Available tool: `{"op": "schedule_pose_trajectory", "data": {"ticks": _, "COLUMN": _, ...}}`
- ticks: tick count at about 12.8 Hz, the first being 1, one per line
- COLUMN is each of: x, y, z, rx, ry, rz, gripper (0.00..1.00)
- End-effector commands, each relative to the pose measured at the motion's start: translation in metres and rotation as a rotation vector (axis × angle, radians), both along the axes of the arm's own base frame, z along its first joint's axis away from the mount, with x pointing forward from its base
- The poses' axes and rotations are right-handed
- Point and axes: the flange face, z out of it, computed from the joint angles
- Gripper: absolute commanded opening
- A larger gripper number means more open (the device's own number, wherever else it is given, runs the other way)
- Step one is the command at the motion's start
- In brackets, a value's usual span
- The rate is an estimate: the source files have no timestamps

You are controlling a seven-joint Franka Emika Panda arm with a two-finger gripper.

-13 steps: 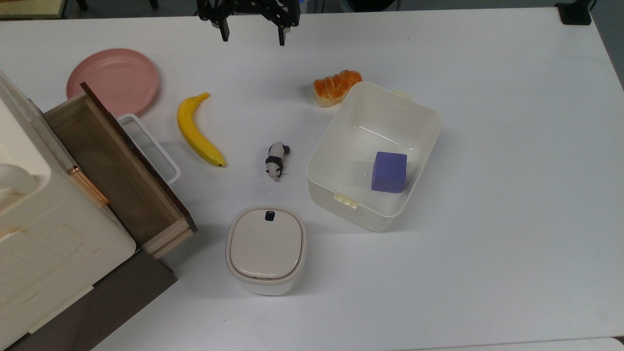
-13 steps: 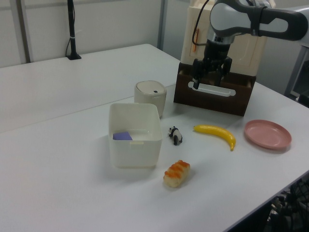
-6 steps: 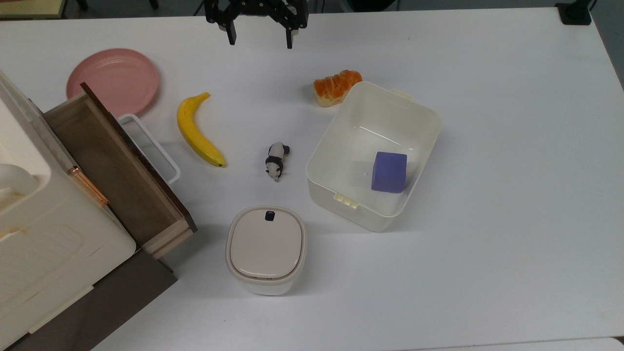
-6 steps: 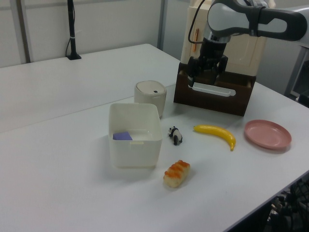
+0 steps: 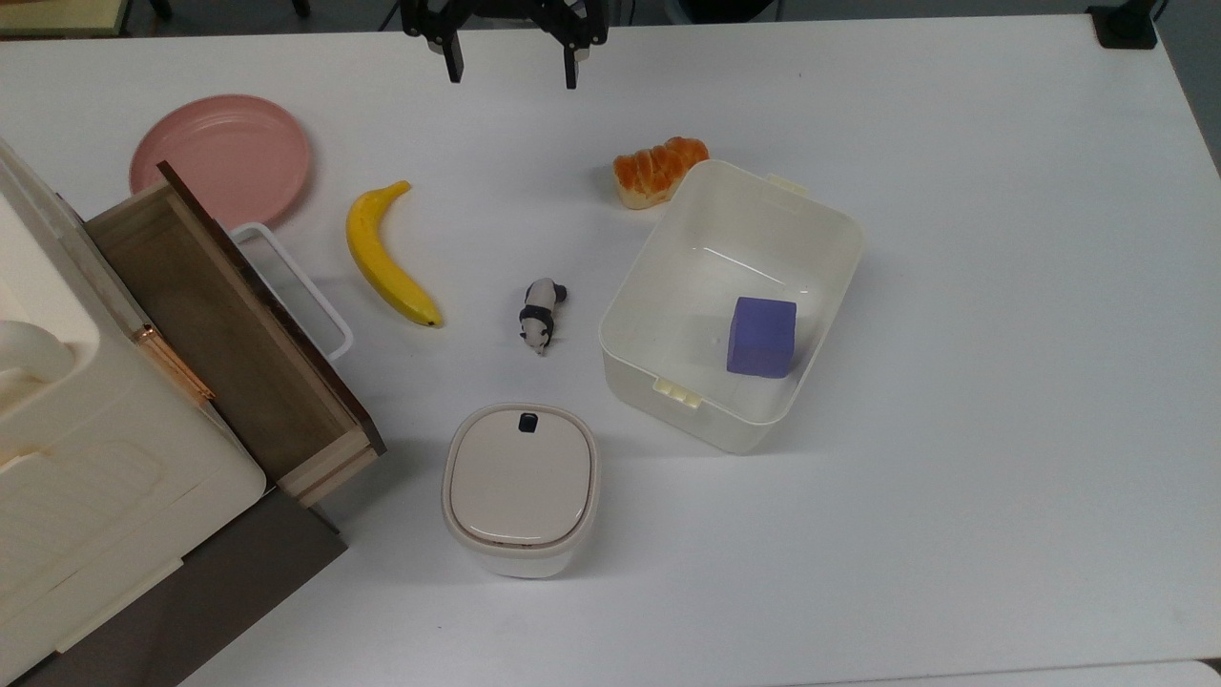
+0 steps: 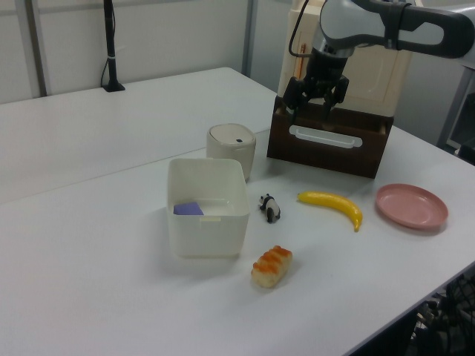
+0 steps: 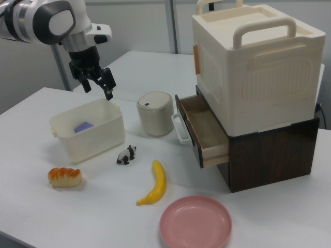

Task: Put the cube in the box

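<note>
One cube [image 5: 760,337]: purple, lying inside the box, against the wall on the top view's right.
Box [image 5: 817,215]: cream tub on the white tabletop [image 5: 1002,382], bread roll [image 5: 658,170] near its far corner.
Panda toy [image 5: 541,315]: between box and banana [image 5: 386,256].
Tool [image 5: 513,72]: raised above the tabletop's far edge, fingers spread, holding nothing.
</note>
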Motion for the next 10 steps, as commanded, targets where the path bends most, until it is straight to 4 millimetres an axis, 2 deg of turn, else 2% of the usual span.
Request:
{"op": "schedule_pose_trajectory", "data": {"ticks": 1, "x": -0.002, "y": 0.007, "z": 0.001, "rx": 0.023, "ry": 0.024, "rz": -0.005, "gripper": 1.00}}
{"op": "schedule_pose_trajectory", "data": {"ticks": 2, "x": -0.004, "y": 0.017, "z": -0.001, "rx": 0.021, "ry": 0.037, "rz": 0.013, "gripper": 1.00}}
{"op": "schedule_pose_trajectory", "data": {"ticks": 3, "x": -0.007, "y": 0.020, "z": -0.002, "rx": 0.020, "ry": 0.056, "rz": 0.019, "gripper": 1.00}}
{"op": "schedule_pose_trajectory", "data": {"ticks": 10, "x": -0.009, "y": 0.021, "z": -0.003, "rx": 0.019, "ry": 0.070, "rz": 0.024, "gripper": 1.00}}
